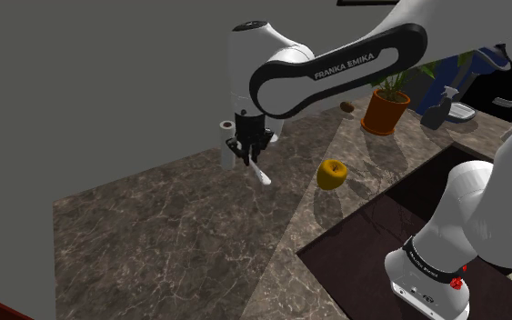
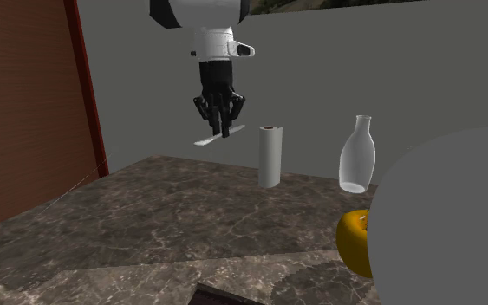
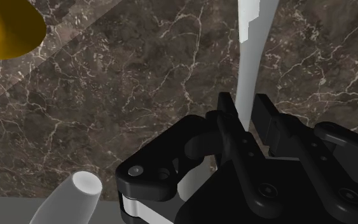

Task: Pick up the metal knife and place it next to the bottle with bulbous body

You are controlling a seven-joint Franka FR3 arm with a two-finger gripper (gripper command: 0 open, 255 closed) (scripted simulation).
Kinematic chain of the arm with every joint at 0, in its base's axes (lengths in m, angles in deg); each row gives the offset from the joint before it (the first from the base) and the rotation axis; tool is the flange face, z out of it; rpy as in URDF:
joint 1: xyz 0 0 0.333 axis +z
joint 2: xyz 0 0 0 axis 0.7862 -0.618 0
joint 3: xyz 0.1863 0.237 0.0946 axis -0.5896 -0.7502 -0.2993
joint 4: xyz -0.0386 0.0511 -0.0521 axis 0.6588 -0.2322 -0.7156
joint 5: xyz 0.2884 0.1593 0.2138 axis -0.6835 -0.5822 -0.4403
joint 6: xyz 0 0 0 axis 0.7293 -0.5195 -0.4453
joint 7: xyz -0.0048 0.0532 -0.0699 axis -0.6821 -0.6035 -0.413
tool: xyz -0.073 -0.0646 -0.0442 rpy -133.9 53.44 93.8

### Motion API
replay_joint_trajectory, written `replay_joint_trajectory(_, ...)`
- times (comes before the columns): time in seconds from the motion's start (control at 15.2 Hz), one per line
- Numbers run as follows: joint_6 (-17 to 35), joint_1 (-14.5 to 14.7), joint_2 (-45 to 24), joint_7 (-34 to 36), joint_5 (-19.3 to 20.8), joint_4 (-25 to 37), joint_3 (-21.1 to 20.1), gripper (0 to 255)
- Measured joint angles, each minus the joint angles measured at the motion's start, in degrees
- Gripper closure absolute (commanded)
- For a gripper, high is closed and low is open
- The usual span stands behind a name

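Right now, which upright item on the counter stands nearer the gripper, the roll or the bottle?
The white paper towel roll: in the second exterior view it stands between the gripper, shut on the knife, and the clear bulbous bottle.

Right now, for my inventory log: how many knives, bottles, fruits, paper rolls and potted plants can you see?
knife: 1
bottles: 2, the clear bottle and the dark spray bottle
yellow fruit: 1
paper roll: 1
potted plant: 1
Total: 6
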Motion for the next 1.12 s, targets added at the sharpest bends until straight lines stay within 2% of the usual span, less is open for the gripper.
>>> replay_joint_trajectory(1.12,-12.12,-0.36,2.81,-1.29,-0.21,9.35,0.35,255)
